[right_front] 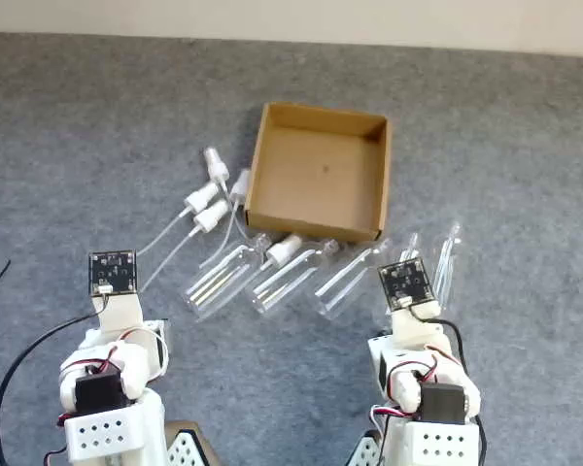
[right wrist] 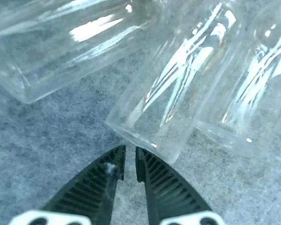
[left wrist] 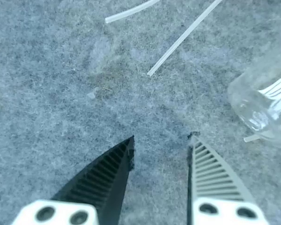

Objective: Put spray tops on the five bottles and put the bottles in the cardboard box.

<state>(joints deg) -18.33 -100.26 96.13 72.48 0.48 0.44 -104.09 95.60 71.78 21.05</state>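
Observation:
Several clear plastic bottles lie side by side on the grey carpet in front of the cardboard box (right_front: 321, 175), one of them (right_front: 222, 280) at the left end of the row. Loose white spray tops (right_front: 211, 216) with long tubes lie left of the box, and another spray top (right_front: 284, 249) rests by the bottle necks. My left gripper (left wrist: 161, 139) is open over bare carpet, with a bottle's base (left wrist: 267, 101) just beside it. My right gripper (right wrist: 130, 150) is shut and holds nothing; its tips are close to the base of a bottle (right wrist: 173, 93), which lies between two others (right wrist: 75, 42) (right wrist: 243, 93).
Both arms stand at the near edge of the carpet, the left arm (right_front: 113, 272) and the right arm (right_front: 406, 282). Thin spray tubes (left wrist: 182, 37) lie on the carpet ahead of the left gripper. A black cable (right_front: 19, 359) loops at the left.

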